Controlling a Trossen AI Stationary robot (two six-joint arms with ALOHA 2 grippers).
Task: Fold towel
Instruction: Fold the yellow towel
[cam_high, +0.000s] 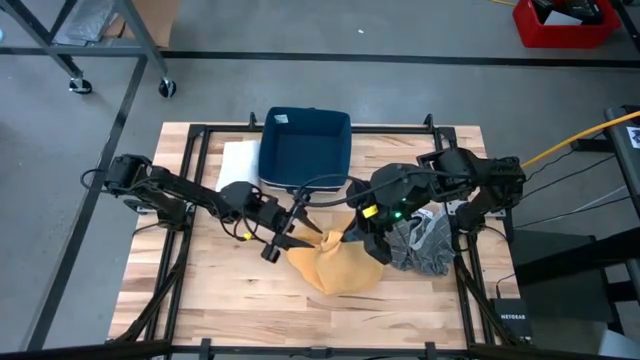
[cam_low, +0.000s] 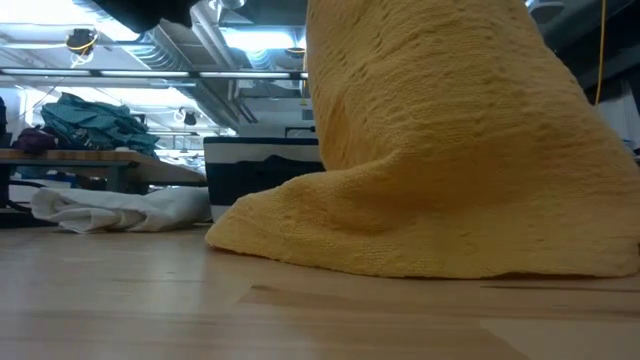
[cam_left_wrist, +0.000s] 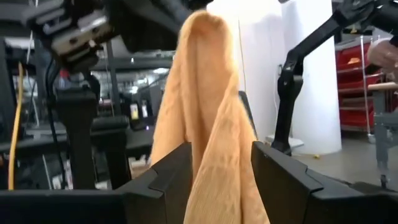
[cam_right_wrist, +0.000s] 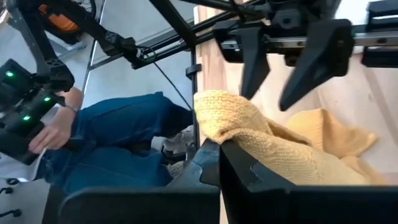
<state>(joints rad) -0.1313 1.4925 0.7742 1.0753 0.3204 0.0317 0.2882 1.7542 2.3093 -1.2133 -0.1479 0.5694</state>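
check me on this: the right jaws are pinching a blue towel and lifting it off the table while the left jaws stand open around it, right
Not quite: the towel is yellow, not blue, as the right wrist view shows. The rest holds: the right gripper has its jaws pinched on it and lifts it, while the left gripper has its jaws open around the hanging cloth.

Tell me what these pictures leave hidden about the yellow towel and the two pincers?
- High view: the right pincer and arm cover part of the yellow towel.
- Low view: the towel fills much of the right side of the picture; its top and both pincers are cut off.
- Left wrist view: left pincer straddles the towel; contact unclear.

Yellow towel (cam_high: 335, 268), bunched, one corner lifted
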